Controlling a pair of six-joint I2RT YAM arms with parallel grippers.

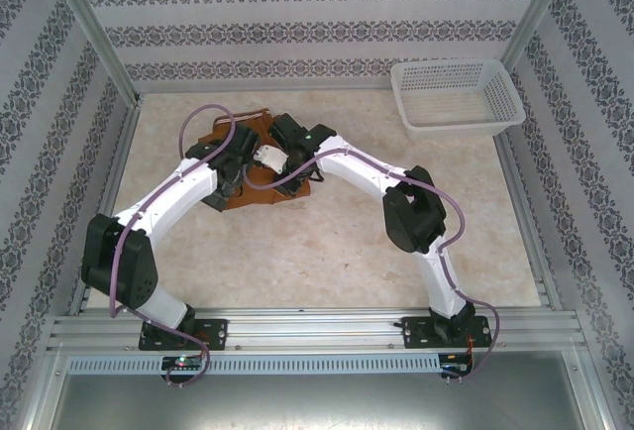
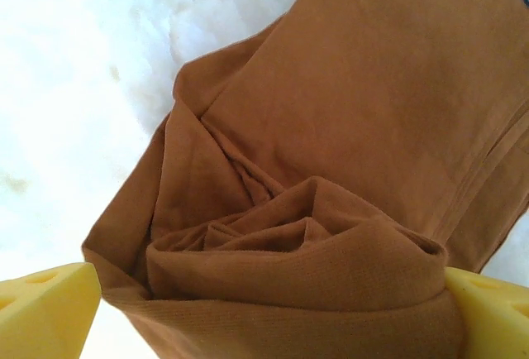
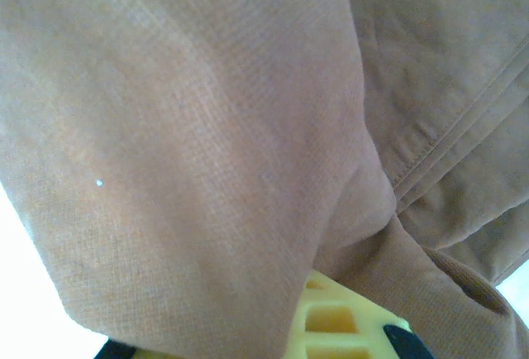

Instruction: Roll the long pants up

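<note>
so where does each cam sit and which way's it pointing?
Top external: above and behind the bases, looking down on the table; left arm and right arm reach the long pants; basket far right.
Left wrist: on the left wrist, looking down at the rolled cloth; yellow fingers at the bottom corners, jaws open.
Right wrist: on the right wrist, close against cloth; one yellow finger at bottom.
Shared: all three see the pants.
</note>
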